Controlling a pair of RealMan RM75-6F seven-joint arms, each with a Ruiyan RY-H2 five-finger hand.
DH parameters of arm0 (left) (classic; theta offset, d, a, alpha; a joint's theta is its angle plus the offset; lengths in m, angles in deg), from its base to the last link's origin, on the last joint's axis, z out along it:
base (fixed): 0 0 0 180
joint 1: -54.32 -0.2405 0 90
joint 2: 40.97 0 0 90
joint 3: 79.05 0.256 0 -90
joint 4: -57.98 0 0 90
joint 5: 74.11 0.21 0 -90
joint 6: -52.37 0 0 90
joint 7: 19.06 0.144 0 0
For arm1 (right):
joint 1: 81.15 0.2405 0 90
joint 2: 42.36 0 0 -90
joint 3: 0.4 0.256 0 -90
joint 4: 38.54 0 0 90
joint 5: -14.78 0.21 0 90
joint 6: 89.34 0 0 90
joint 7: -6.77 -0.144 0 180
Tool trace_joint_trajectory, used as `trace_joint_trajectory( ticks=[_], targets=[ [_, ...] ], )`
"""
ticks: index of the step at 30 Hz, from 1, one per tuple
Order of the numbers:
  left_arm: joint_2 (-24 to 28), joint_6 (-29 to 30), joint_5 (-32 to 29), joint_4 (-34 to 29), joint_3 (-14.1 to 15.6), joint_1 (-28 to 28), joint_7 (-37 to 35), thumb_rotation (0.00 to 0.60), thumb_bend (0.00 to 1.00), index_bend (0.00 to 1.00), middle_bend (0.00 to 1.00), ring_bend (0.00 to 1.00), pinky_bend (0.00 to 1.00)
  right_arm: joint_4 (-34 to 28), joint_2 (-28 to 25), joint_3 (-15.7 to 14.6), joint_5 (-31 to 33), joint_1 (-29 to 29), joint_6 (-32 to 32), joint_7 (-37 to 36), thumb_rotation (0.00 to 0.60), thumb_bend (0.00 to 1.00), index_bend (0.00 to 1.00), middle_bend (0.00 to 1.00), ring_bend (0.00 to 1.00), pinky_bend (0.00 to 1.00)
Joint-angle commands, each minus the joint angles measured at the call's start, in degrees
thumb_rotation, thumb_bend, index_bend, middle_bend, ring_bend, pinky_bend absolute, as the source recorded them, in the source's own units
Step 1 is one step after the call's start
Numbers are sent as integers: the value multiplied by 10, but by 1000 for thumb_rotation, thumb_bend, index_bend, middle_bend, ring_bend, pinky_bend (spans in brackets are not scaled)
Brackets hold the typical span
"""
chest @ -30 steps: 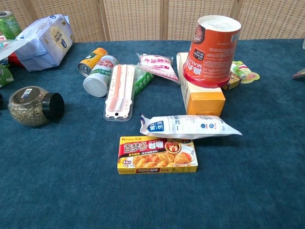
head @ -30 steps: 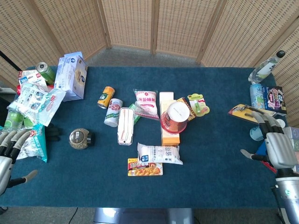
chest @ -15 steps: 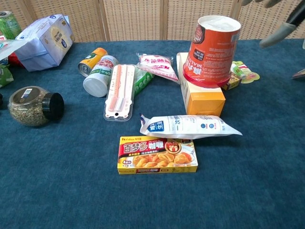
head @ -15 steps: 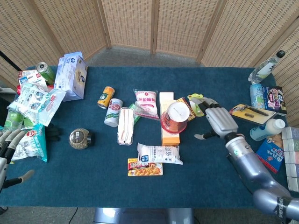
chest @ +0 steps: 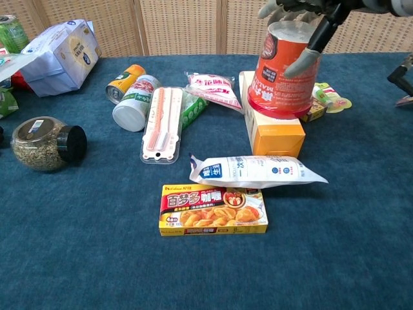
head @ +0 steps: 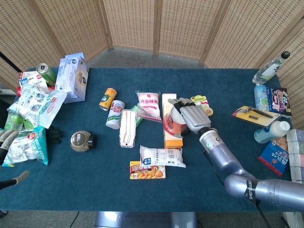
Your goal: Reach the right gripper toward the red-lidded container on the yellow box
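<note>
the red-lidded container point(chest: 286, 70) is seen standing on the yellow box point(chest: 271, 128) at mid-table. the right hand point(head: 192, 115) is spread over its top, fingers apart, nothing grasped. the left hand point(head: 6, 140) is held loose at the table's edge.

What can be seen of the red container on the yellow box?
The container is a tapered red tub with printed sides and a pale flat top. It stands upright, wide end down, on the yellow box near its far end. The right hand is over its top, with fingers hanging down its right side. Whether they touch it cannot be told.
</note>
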Motion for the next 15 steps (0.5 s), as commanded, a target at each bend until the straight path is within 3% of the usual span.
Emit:
trace_joint_trajectory(
  ticks=[1, 2, 3, 5, 7, 9, 12, 15],
  targets=[
    [2, 3, 0, 1, -1, -2, -4, 600, 0, 0, 0, 0, 0, 16, 19, -5, 3, 12, -14, 7, 600, 0, 0, 0, 0, 0],
    [2, 4, -1, 1, -1, -2, -6, 600, 0, 0, 0, 0, 0, 22, 26, -4, -2, 11, -20, 0, 600, 0, 0, 0, 0, 16],
    [3, 4, -1, 1, -1, -2, -7, 600, 0, 0, 0, 0, 0, 27, 33, -2, -11, 9, -26, -7, 600, 0, 0, 0, 0, 98],
    [4, 6, -1, 2, -2, -3, -9, 600, 0, 0, 0, 0, 0, 37, 43, -4, -29, 4, -34, -18, 600, 0, 71, 111, 103, 297],
    [5, 7, -1, 2, -2, -4, -11, 600, 0, 0, 0, 0, 0, 45, 51, -5, -46, -2, -38, -33, 600, 0, 238, 432, 428, 554],
    [5, 8, -1, 2, -2, -4, -12, 600, 0, 0, 0, 0, 0, 53, 57, -7, -61, -8, -41, -45, 600, 1, 371, 631, 625, 715],
    [5, 9, 1, 2, -2, -5, -12, 600, 0, 0, 0, 0, 0, 61, 64, -5, -82, -16, -51, -61, 600, 66, 513, 774, 761, 841],
    [6, 9, 2, 2, -1, -5, -13, 600, 0, 0, 0, 0, 0, 62, 63, -5, -108, -23, -64, -67, 600, 111, 544, 801, 785, 864]
  ],
)
